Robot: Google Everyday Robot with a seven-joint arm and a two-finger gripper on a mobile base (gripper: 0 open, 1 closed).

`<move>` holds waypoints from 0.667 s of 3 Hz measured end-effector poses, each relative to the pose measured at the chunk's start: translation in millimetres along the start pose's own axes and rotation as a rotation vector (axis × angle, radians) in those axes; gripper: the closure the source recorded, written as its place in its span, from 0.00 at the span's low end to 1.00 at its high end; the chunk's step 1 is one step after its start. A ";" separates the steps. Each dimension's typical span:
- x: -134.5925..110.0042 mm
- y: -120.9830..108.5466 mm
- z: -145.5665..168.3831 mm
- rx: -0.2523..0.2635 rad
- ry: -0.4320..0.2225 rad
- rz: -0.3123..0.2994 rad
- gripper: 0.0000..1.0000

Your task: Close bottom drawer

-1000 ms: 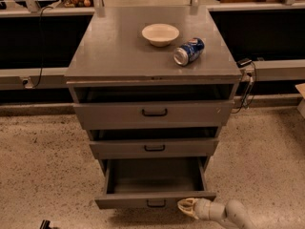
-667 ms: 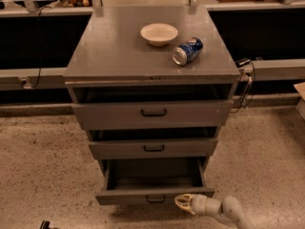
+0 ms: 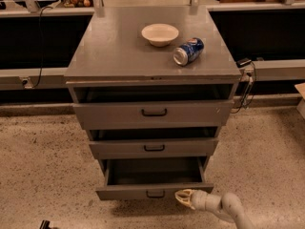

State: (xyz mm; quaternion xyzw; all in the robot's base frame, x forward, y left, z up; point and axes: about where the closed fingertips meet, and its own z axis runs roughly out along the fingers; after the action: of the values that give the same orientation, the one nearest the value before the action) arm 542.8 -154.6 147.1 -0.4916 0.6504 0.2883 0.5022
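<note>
The bottom drawer (image 3: 119,193) is the lowest of three grey drawers in a metal cabinet. It is pulled out, its inside looks empty, and its thin front panel carries a small black handle (image 3: 155,194). My gripper (image 3: 181,197), cream-coloured on a white arm reaching in from the lower right, is at the drawer's front panel just right of the handle, touching or nearly touching it.
The middle drawer (image 3: 154,148) and the top drawer (image 3: 153,112) are each slightly out. On the cabinet top stand a white bowl (image 3: 160,34) and a blue can (image 3: 188,51) on its side. A cable hangs at the cabinet's right side (image 3: 246,87). Speckled floor surrounds the cabinet.
My gripper has moved forward, toward the cabinet, with the front of the bottom drawer. The drawer looks pushed in a little.
</note>
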 end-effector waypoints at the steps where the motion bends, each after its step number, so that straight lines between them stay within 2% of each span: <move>1: -5.1 -22.8 17.3 0.025 -0.039 0.015 1.00; 2: -5.1 -22.8 17.3 0.025 -0.039 0.015 1.00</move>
State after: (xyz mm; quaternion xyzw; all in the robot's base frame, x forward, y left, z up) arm 570.5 -145.8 148.9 -0.4747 0.6477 0.2936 0.5186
